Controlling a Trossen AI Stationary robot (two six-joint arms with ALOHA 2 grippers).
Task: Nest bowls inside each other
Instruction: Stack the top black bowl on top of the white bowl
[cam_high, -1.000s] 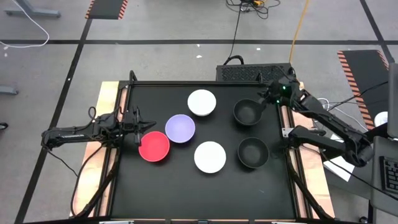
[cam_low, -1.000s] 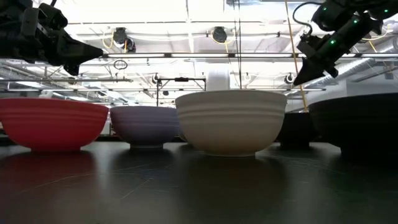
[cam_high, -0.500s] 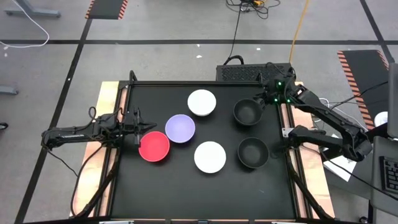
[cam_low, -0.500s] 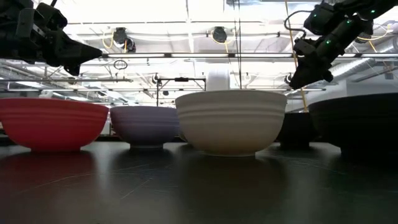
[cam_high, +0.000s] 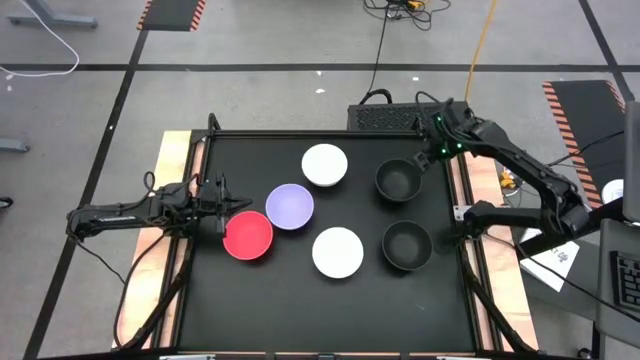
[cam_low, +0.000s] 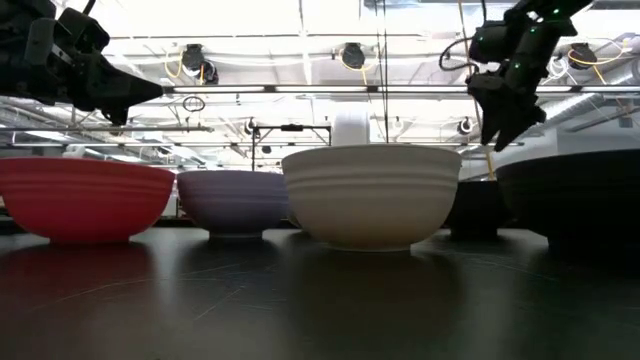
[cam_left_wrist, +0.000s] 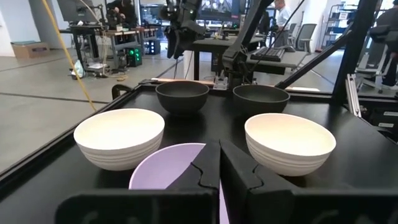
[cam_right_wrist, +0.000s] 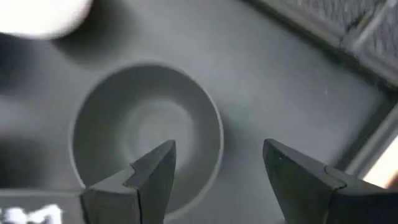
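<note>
Bench (cam_high: 250, 300) space carries six bowls, none nested yet. Right end effector (cam_high: 428, 160), fingers spread apart, hovers over the rim of the far black bowl (cam_high: 398, 181); it would do well to straddle that rim squarely before closing, then lift clear toward the near black bowl (cam_high: 407, 244). Left end effector (cam_high: 224, 207), fingers together, waits just beside the red bowl (cam_high: 247, 236).
</note>
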